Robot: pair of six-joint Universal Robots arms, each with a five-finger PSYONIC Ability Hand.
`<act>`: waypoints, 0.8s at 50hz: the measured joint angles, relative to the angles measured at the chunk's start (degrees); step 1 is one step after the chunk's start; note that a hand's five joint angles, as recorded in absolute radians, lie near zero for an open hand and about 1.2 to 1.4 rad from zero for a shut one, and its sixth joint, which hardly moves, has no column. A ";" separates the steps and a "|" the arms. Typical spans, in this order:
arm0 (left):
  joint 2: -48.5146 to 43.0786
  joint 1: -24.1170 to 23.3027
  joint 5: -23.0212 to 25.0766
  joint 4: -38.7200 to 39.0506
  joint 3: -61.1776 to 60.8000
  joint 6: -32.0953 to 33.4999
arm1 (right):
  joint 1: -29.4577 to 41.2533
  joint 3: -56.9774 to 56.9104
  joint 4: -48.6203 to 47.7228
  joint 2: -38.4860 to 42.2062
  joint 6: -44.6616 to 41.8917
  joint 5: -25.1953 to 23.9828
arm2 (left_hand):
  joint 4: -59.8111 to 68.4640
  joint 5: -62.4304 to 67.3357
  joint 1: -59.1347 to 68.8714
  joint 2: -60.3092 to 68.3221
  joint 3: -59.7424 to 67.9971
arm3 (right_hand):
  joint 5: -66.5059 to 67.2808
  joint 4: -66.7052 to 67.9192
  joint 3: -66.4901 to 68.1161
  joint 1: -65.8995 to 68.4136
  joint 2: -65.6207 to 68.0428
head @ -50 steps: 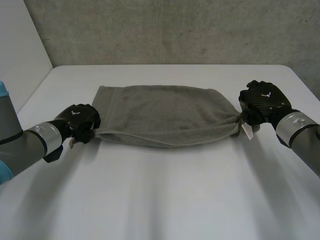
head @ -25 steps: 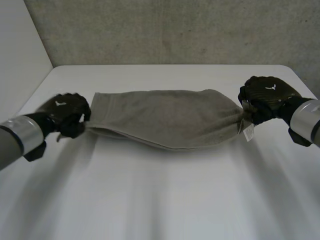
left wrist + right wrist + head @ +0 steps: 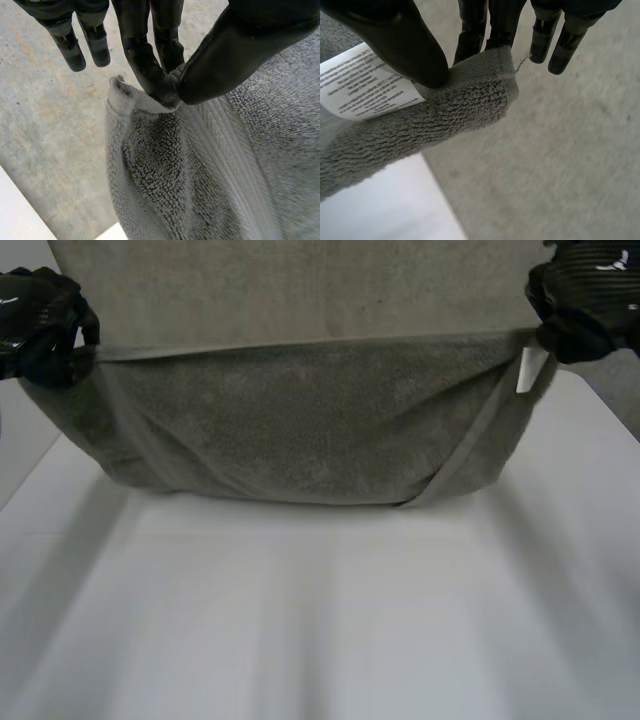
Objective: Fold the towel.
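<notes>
The towel (image 3: 300,430) is up in the air, stretched wide between the two hands. In the head view it takes the middle from 9 o'clock to 3 o'clock. It is a grey-green terry cloth with a rough, looped pile. A flat woven band runs straight along its upper edge. Two more such bands go slanting down from the hands toward 6 o'clock, so the cloth hangs like a shallow pouch with a rounded lower edge. Whether this lower edge touches the smooth white table (image 3: 300,640) I cannot tell.

The left hand (image 3: 40,325) is at 10 o'clock, at the towel's upper left corner. In its own wrist view the smooth black thumb and two fingers (image 3: 145,65) pinch the hemmed corner tightly, and the cloth bunches into soft folds below them. The other fingers stand straight and free beside the corner.

The right hand (image 3: 585,300) is at 2 o'clock, at the upper right corner. In its wrist view the thumb presses the thick, doubled corner against the fingers behind it, while the remaining fingers are straight and clear of the cloth. A white rectangular label (image 3: 365,85) with small printed lines lies partly under the thumb. Behind the corner there is a mottled concrete surface (image 3: 560,150).
</notes>
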 measured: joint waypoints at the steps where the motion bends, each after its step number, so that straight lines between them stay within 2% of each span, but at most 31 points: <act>1: -0.95 -0.26 -0.20 0.92 0.52 -0.08 | 0.32 -0.03 -1.05 0.47 -0.11 0.02 | 0.00 0.00 0.00 0.00 0.00 | 0.00 0.00 0.00 0.00 0.00; 6: -10.79 -4.04 -3.41 8.90 6.45 -0.22 | 4.09 -2.14 -11.87 7.55 -2.74 0.60 | 0.00 0.00 0.00 0.00 0.00 | 0.10 0.00 0.00 0.00 0.00; 9: -17.85 -7.15 -6.88 13.77 12.23 -0.16 | 5.96 -4.96 -17.27 12.18 -4.80 1.41 | 0.00 0.00 0.00 0.00 0.00 | 0.10 0.00 0.00 0.00 0.00; 14: -26.03 -11.25 -12.69 21.31 24.00 -0.65 | 8.47 -14.65 -25.31 18.66 -6.59 4.57 | 0.00 0.00 0.09 0.00 0.00 | 0.10 0.00 0.00 0.00 0.00; 18: -26.87 -12.78 -15.27 26.07 30.71 -2.19 | 9.22 -23.23 -28.96 20.39 -5.44 6.56 | 0.00 0.00 0.19 0.00 0.00 | 0.10 0.00 0.00 0.00 0.00; 24: -21.92 -13.62 -16.40 31.52 34.67 -6.51 | 8.98 -32.11 -30.60 19.47 1.31 6.81 | 0.00 0.00 0.27 0.00 0.00 | 0.31 0.00 0.00 0.00 0.00; 27: -19.51 -13.30 -15.37 32.56 32.76 -8.62 | 8.17 -30.67 -29.50 18.42 4.59 4.81 | 0.00 0.00 0.27 0.00 0.00 | 0.54 0.00 0.00 -0.01 0.00; 33: -17.99 -11.86 -10.75 32.71 24.47 -10.48 | 5.17 -21.41 -25.07 17.03 6.75 -3.16 | 0.00 0.00 0.27 0.00 0.00 | 0.54 0.00 0.00 -0.01 0.00; 40: -20.70 -8.51 -2.89 31.29 8.81 -9.37 | 1.06 -5.85 -20.31 17.91 3.63 -18.39 | 0.00 0.00 0.28 0.00 0.00 | 0.54 0.00 0.00 -0.01 0.00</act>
